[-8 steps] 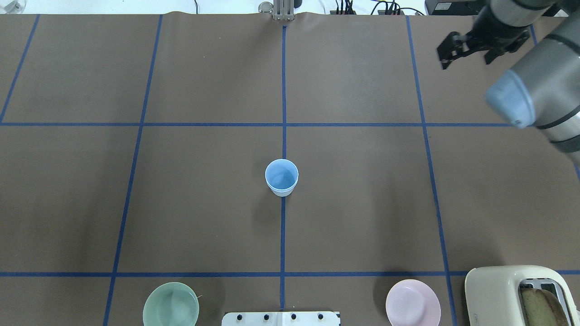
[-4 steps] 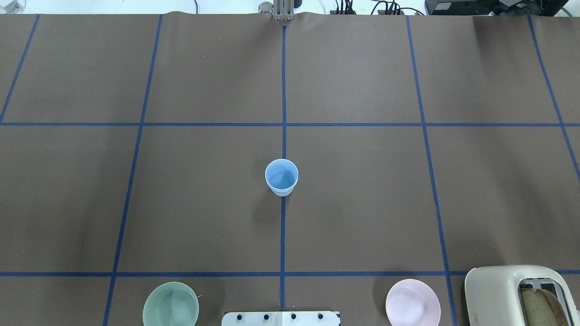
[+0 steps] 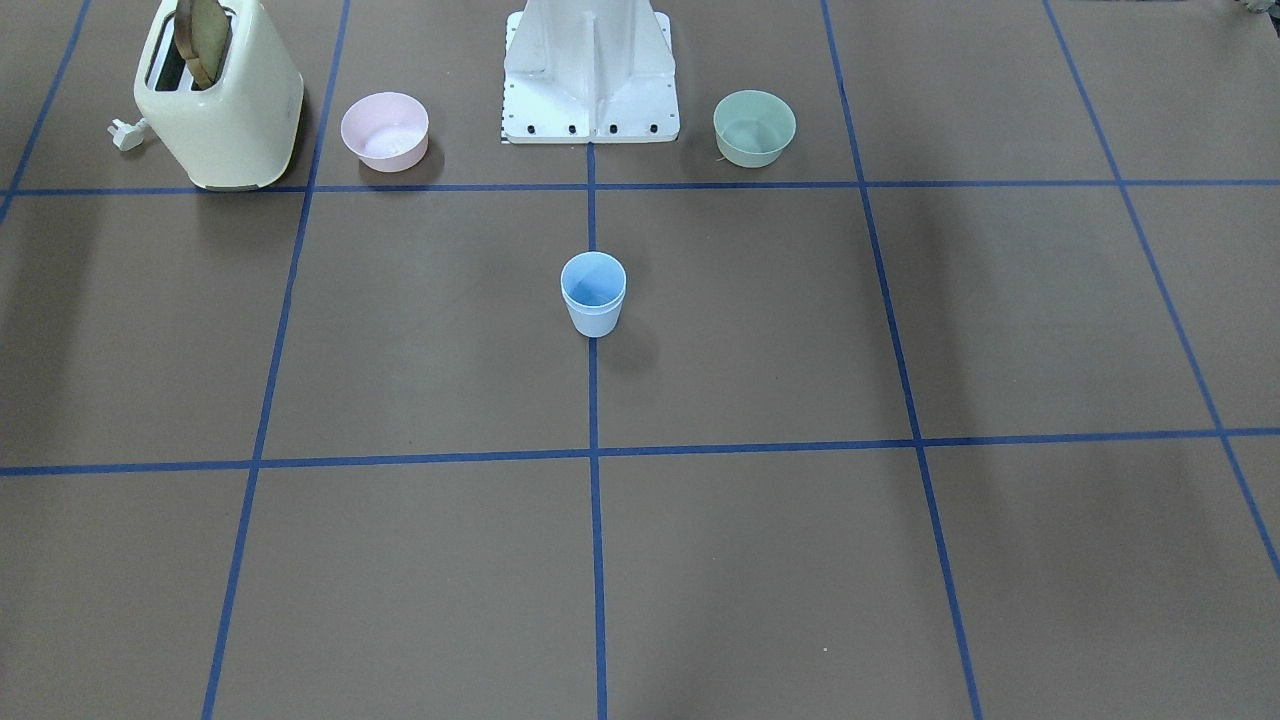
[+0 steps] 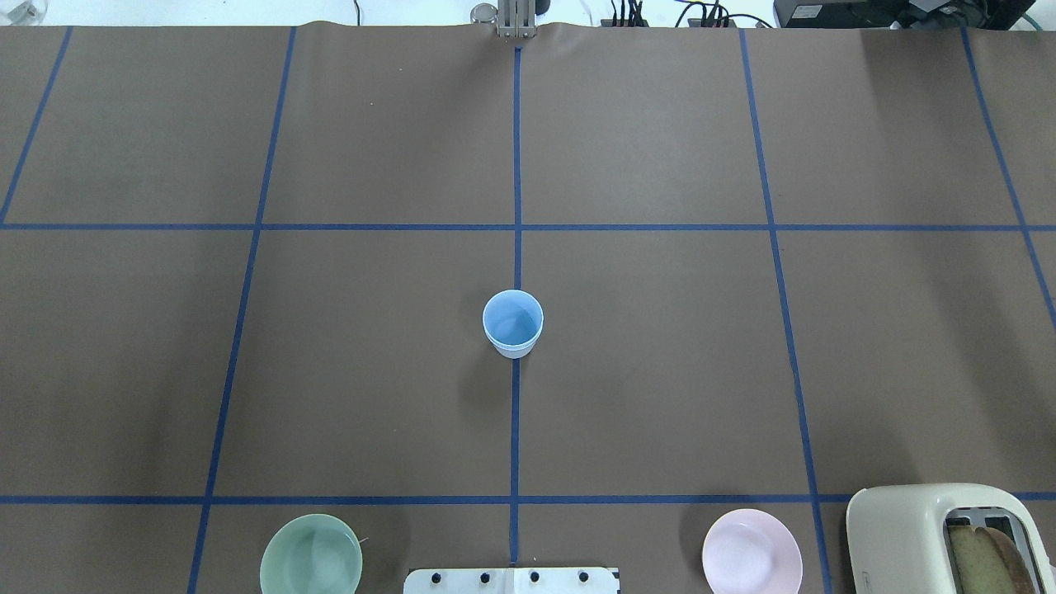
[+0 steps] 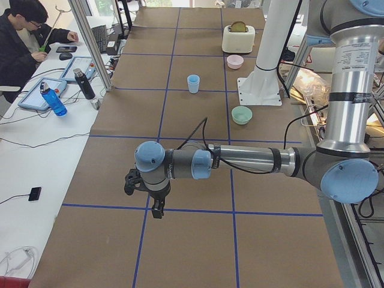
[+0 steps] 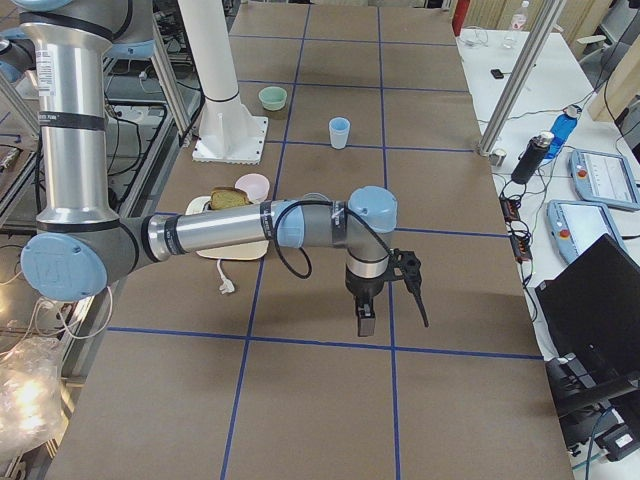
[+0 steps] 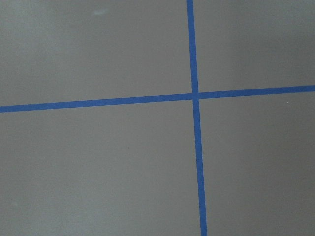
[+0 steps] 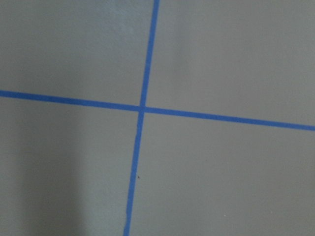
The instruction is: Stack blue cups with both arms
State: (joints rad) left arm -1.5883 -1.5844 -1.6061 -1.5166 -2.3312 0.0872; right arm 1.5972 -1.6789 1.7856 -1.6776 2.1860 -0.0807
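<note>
The two blue cups (image 4: 512,323) stand nested, one inside the other, upright on the table's middle tape line; they also show in the front view (image 3: 593,293) and far off in both side views (image 5: 192,83) (image 6: 339,132). My left gripper (image 5: 144,197) hangs over a tape crossing far from the cups, near the table's left end. My right gripper (image 6: 392,312) hangs over the table's right end, also far from them. Both show only in the side views, and both are open. Both wrist views show only brown table cover and blue tape.
A green bowl (image 4: 311,563), a pink bowl (image 4: 751,551) and a cream toaster (image 4: 940,538) holding bread stand along the near edge beside the white pedestal (image 3: 590,70). A seated person (image 5: 21,42), bottles and tablets are at the side bench.
The right arm and its gripper, at the overhead view's top right 1.1 s ago, have moved out of that view. The cups have not moved.
</note>
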